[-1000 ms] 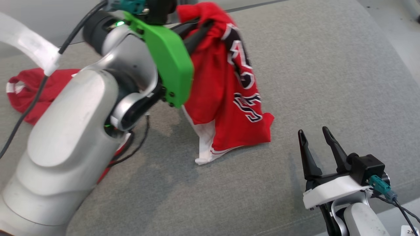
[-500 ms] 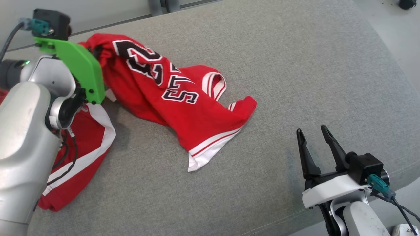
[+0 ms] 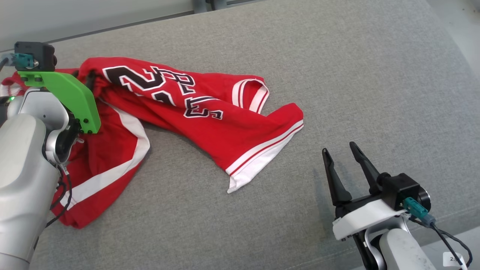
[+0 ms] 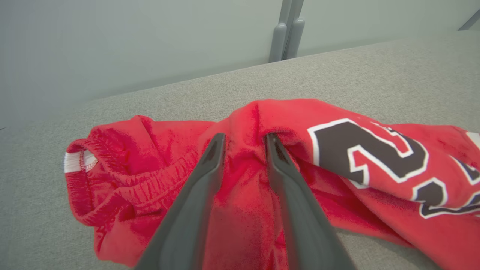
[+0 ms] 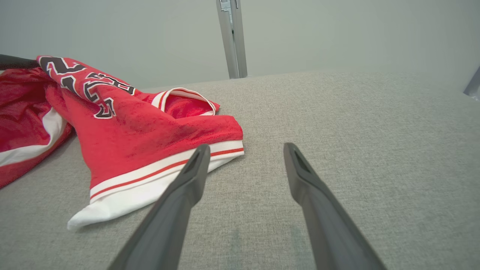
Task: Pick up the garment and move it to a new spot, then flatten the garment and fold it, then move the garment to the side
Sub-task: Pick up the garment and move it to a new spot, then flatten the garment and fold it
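Observation:
The garment (image 3: 210, 116) is a red jersey with white trim and black lettering, lying crumpled and partly spread across the left half of the grey cushion (image 3: 337, 75). My left gripper (image 4: 245, 140) rests low at the garment's middle. Its fingers stand parted, with a raised fold of red cloth (image 4: 243, 168) between them. In the head view a green wrist plate (image 3: 71, 97) covers most of the left gripper (image 3: 91, 79). My right gripper (image 3: 339, 150) hovers open and empty to the right of the white hem corner (image 5: 112, 204), apart from the cloth.
A pale wall runs behind the cushion, with a metal post (image 5: 231, 37) against it. The cushion's right and front edges (image 3: 457, 210) drop to the floor near my right arm. Bare grey fabric stretches right of the garment.
The garment hung from my raised left gripper; now it lies on the cushion, drawn out leftward. The left gripper has come down and its fingers have parted. The right gripper stays open.

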Motion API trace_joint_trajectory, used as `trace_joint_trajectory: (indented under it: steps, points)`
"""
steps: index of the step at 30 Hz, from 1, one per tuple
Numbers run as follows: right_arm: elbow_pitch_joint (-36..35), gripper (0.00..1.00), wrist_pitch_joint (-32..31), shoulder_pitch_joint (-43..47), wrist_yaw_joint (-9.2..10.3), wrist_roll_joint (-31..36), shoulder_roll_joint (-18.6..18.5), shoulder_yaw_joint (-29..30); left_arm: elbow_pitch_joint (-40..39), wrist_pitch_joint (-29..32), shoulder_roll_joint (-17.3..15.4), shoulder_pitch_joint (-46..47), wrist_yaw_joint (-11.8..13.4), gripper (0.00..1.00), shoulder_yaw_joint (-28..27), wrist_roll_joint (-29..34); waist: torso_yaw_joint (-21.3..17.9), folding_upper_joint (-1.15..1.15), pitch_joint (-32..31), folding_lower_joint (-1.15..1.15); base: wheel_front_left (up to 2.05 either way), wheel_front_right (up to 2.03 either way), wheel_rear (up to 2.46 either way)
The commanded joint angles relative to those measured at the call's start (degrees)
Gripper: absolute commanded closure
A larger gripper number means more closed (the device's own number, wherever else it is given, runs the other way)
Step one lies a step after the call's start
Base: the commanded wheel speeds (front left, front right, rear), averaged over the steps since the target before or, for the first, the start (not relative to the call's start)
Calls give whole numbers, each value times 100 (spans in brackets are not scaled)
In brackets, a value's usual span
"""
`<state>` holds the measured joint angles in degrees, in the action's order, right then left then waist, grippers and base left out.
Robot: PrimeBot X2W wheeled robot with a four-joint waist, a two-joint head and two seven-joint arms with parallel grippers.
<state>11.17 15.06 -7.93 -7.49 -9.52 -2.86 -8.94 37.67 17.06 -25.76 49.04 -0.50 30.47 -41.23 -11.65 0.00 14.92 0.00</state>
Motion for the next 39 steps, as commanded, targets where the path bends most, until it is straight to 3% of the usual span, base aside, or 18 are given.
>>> trace_joint_trajectory:
  steps: [1,6,11,23,30,35,39]
  points:
    - [32,0,18,1,0,3,-10,-61,1,-147,-12,-83,19,0,-2,95,117,0,-87,0,0,0,0]
    - [105,0,18,45,0,-89,-13,-211,-204,-611,-89,-241,75,0,-12,199,291,0,-186,0,0,0,0]
    - [251,0,18,75,0,-154,-14,-337,-913,-1359,-127,-706,270,0,-150,257,572,0,-274,0,0,0,0]
    - [1152,0,18,-163,0,-319,-14,-141,-3273,-2828,3,-2711,1195,0,-161,606,1350,0,-317,0,0,0,0]
    - [2180,0,17,-576,-1,-639,-14,253,-3899,-3167,253,-3553,1526,0,-199,748,1800,0,-309,0,0,0,0]
    - [2963,0,-47,-964,-1,-1013,0,209,-3943,-3222,449,-3921,1605,0,-338,802,2098,0,-358,0,0,0,0]
    - [3615,0,-163,-1137,-1,-911,11,324,-3970,-3227,631,-4084,1630,0,-337,1028,2332,0,-436,0,0,0,0]
